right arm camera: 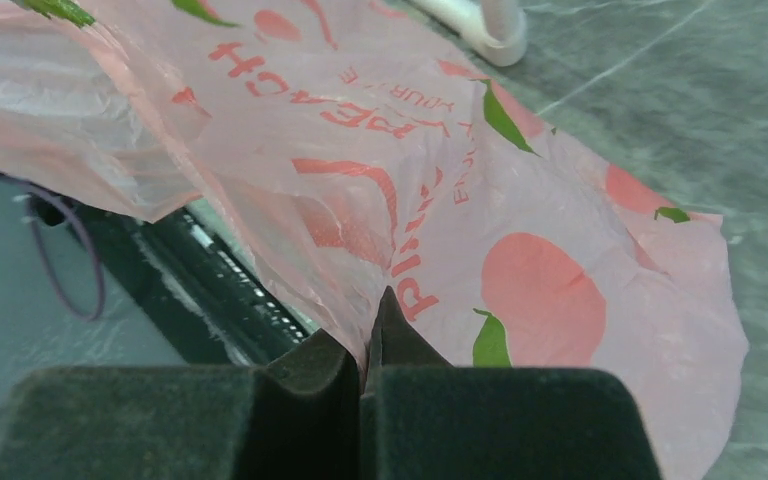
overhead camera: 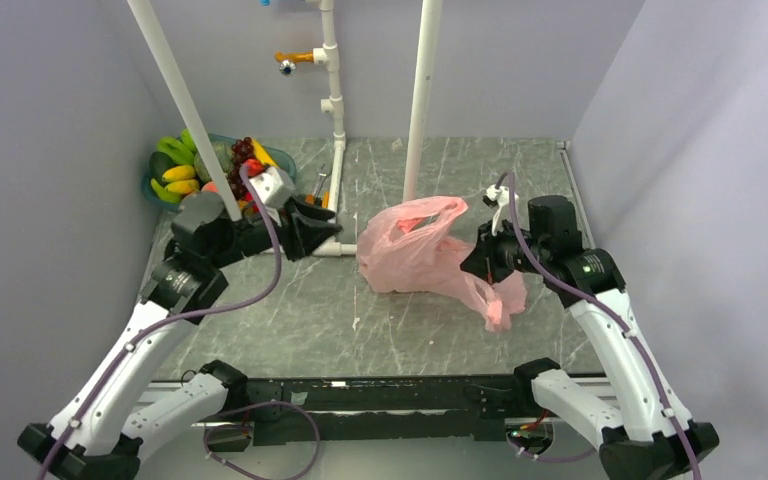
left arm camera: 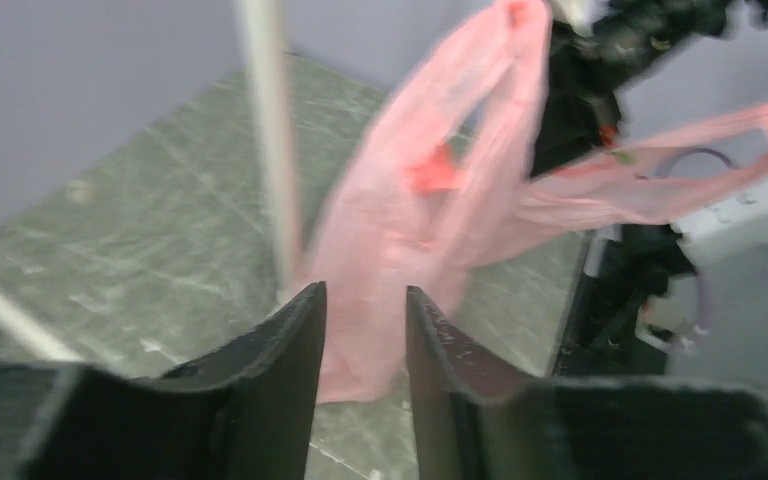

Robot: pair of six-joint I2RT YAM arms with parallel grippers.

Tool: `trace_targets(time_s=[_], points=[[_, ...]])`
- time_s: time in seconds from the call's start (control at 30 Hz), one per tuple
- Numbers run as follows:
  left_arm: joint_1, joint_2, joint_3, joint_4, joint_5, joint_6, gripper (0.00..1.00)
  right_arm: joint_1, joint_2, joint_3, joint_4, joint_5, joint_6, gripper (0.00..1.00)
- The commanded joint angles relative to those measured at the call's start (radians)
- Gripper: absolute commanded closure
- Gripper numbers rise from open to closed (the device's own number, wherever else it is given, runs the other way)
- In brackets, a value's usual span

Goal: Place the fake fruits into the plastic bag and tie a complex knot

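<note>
While the right jaws stand closed on a pinch of the plastic bag (overhead camera: 415, 250), lifting its printed film, the left jaws stand a little apart with nothing between them. They point at the bag from the centre-left of the top view. We see the bag slumped at the middle of the bench (overhead camera: 290, 320), one handle loop (overhead camera: 452, 205) gaping upward and its other end trailing toward the lower right. The fake fruits (overhead camera: 185, 170) are heaped in a teal basin (overhead camera: 147, 188) at the upper left of that frame, well apart from the bag. We therefore judge that the filling has not begun and no knot exists.

We expect the film to be very light, limp and slippery. It will crumple, slide out of a shallow pinch and fall shut unless held from two sides. We would take it at the rim or a handle loop, where the film bunches. The fruits look hard, glossy and light, apt to roll. The bananas and grape bunch offer the surest purchase.
</note>
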Motion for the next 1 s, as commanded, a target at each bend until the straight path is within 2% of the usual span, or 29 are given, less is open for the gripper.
trace_targets(time_s=[0.0,0.1,0.17,0.2,0.3,0.5,0.53,0.57,0.6,0.63,0.67,0.73,0.87,0.97], points=[[-0.242,0.009,0.019,0.008,-0.088,0.187,0.48,0.0,0.053,0.029,0.093,-0.138,0.096,1.0],[-0.408,0.046,-0.002,0.094,-0.247,0.333,0.36,0.014,0.064,0.03,0.125,-0.152,0.105,1.0],[-0.47,0.114,0.034,0.116,-0.357,0.376,0.36,0.027,0.072,0.034,0.127,-0.157,0.109,1.0],[-0.484,0.151,0.06,0.125,-0.391,0.383,0.32,0.035,0.074,0.034,0.13,-0.157,0.113,1.0],[-0.519,0.23,0.123,0.173,-0.436,0.407,0.13,0.062,0.07,0.027,0.149,-0.149,0.124,1.0],[-0.613,0.34,0.167,0.247,-0.563,0.471,0.11,0.077,0.076,0.018,0.168,-0.163,0.121,1.0],[-0.621,0.361,0.183,0.229,-0.583,0.47,0.14,0.081,0.077,0.022,0.171,-0.168,0.119,1.0],[-0.622,0.378,0.199,0.207,-0.598,0.461,0.22,0.082,0.078,0.025,0.171,-0.17,0.118,1.0],[-0.621,0.39,0.213,0.177,-0.604,0.449,0.43,0.081,0.078,0.031,0.167,-0.167,0.115,1.0],[-0.619,0.394,0.225,0.132,-0.606,0.44,0.72,0.083,0.079,0.037,0.157,-0.158,0.109,1.0],[-0.609,0.385,0.227,0.105,-0.632,0.42,0.97,0.082,0.079,0.044,0.142,-0.149,0.1,1.0],[-0.553,0.331,0.194,0.07,-0.565,0.361,1.0,0.082,0.075,0.053,0.085,-0.14,0.076,1.0],[-0.323,0.137,0.055,0.147,-0.224,0.208,1.0,0.066,0.059,0.048,0.016,-0.092,0.029,0.98],[-0.24,0.071,0.007,0.114,-0.07,0.173,1.0,0.013,0.058,0.042,0.009,-0.11,0.001,0.97]])
